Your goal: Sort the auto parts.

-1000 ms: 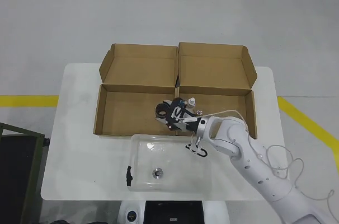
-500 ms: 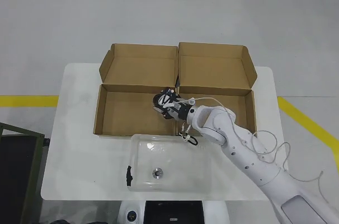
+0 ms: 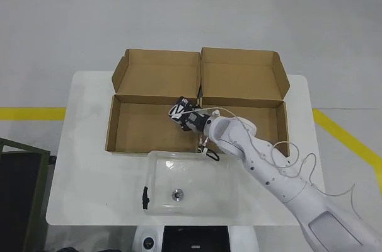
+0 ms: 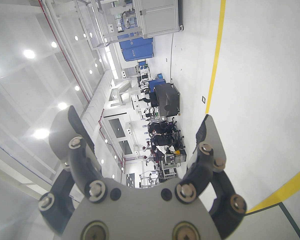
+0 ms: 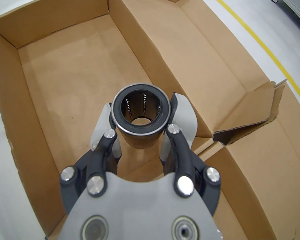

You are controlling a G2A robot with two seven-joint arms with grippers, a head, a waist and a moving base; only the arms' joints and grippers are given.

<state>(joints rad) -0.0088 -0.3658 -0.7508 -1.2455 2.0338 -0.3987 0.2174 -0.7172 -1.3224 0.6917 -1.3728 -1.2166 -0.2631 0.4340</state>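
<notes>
My right fingers [image 5: 183, 116] clamp the linear bearing [image 5: 140, 138] across its smooth barrel, above the 9 o'clock cardboard box [image 5: 65, 63], near its 3 o'clock wall. It looks like steel: heavy, rigid and slick, so a firm mid-barrel pinch suits. My left fingers [image 4: 210, 136] gape empty.

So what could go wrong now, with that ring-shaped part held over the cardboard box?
The bearing is round and smooth, and the right gripper pinches it on two sides only, so it might slip or twist out early. It hangs near the corner where the left box meets the neighbouring box. Released there, it could clip a wall or roll away, being a cylinder.
</notes>
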